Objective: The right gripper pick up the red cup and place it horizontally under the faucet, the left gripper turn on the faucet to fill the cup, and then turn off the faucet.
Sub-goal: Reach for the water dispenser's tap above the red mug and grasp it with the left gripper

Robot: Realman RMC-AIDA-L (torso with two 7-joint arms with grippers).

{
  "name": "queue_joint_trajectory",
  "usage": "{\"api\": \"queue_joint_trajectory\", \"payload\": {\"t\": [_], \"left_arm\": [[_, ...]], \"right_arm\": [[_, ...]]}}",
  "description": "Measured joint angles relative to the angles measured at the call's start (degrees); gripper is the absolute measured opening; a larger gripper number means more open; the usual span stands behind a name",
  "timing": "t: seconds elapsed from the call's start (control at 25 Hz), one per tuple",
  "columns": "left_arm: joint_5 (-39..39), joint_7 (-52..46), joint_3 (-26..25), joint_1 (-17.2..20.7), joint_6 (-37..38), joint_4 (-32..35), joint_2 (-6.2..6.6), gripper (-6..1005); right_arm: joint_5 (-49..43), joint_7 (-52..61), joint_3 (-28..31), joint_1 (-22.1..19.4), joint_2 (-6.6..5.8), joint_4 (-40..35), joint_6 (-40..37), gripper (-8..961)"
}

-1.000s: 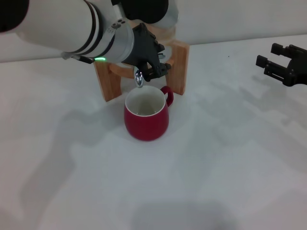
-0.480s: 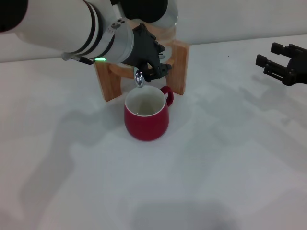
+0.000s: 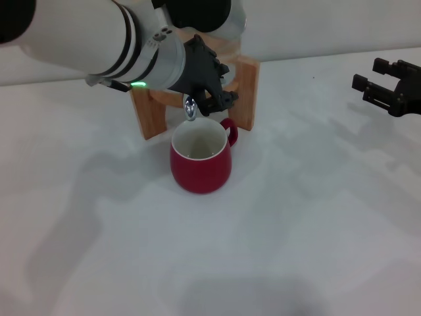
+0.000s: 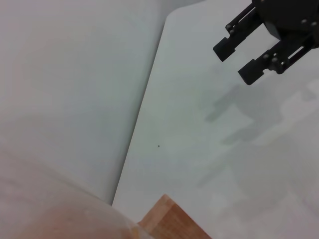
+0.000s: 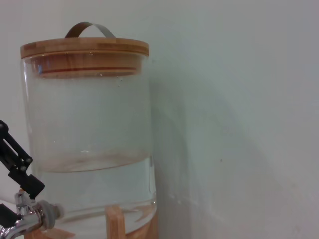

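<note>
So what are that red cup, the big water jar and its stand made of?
The red cup looks like glazed ceramic: glossy dark red outside, white inside. The jar seems to be clear glass, since the water line shows through it. Its lid and stand look like pale, plain wood with visible grain.

We recorded a clear glass dispenser [image 5: 87, 149], partly filled, under a wooden lid [image 5: 84, 49] with a metal strap handle [image 5: 89, 28]. It sat on a wooden stand [image 5: 114, 223]. At its base the faucet [image 5: 30, 219] met the left gripper [image 5: 15, 174].
</note>
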Motion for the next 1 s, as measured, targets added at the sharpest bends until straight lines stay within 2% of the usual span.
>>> {"api": "queue_joint_trajectory", "payload": {"t": [1.0], "left_arm": [[-1.31, -0.24, 0.12, 1.19, -3.27, 3.05, -0.01, 401]], "right_arm": [[0.00, 0.32, 0.00, 0.18, -0.09, 0.00, -0.77, 591]]}}
